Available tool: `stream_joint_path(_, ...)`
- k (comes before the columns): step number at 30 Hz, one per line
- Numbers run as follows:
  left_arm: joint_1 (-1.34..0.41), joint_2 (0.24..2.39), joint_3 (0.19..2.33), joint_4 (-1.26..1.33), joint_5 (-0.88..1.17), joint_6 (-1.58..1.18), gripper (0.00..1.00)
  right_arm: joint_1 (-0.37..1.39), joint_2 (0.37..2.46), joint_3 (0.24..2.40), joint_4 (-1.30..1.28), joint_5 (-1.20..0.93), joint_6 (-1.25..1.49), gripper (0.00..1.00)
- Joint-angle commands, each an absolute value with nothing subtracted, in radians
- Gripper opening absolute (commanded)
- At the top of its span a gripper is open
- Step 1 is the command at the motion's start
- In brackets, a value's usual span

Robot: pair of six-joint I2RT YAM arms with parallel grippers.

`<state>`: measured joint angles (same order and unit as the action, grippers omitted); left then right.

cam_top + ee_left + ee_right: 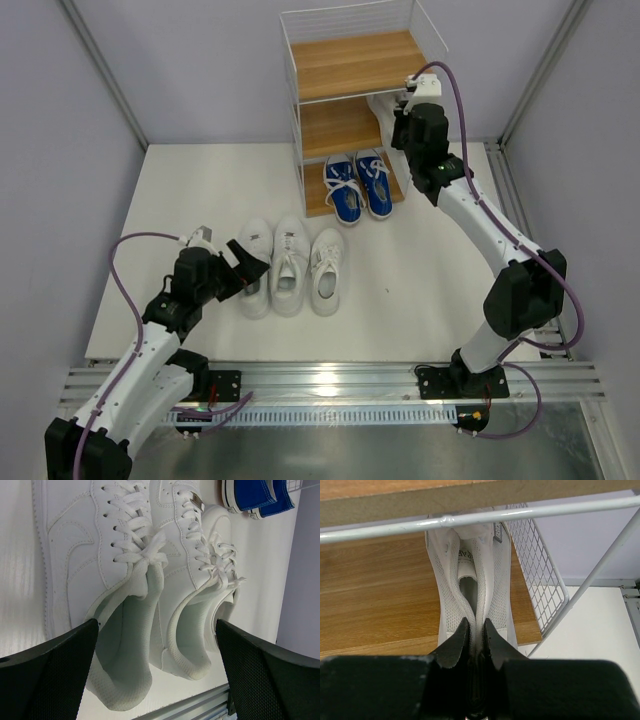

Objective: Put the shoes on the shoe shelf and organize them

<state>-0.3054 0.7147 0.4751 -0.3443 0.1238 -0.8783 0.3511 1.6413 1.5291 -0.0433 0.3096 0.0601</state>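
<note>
White tabletop point(420, 290) carries the shelf point(350, 65) at its far side. Its bottom board already holds the blue pair point(359, 187). The right pincer point(474, 630) is clamped narrow on the mesh heel of a white sneaker point(470, 565) lying on the middle board. Three white sneakers point(290, 265), clean and laced, sit in a row, with the left pincer point(156, 630) spread wide at their heels.

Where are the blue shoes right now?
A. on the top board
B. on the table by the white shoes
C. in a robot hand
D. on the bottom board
D: the blue shoes sit side by side on the lowest board of the shoe shelf; the right gripper holds a white shoe instead.
</note>
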Motion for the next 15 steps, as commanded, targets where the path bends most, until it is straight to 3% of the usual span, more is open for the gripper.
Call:
stream_joint_path(1, -0.298, 0.709, 0.506, -0.370, 0.089, -0.850, 1.00, 0.348, 1.620, 1.551, 0.109, 0.316, 0.081, 0.04)
stream_joint_path(9, -0.298, 0.707, 0.505, -0.371, 0.081, -0.848, 1.00, 0.348, 1.603, 1.497, 0.170, 0.267, 0.095, 0.48)
stream_joint_path(12, -0.298, 0.709, 0.503, -0.373, 0.081, -0.848, 1.00, 0.348, 1.583, 1.462, 0.199, 0.258, 0.103, 0.58)
stream_joint_path(15, -0.298, 0.706, 0.503, -0.373, 0.080, -0.848, 1.00, 0.348, 1.548, 1.410, 0.241, 0.252, 0.107, 0.61)
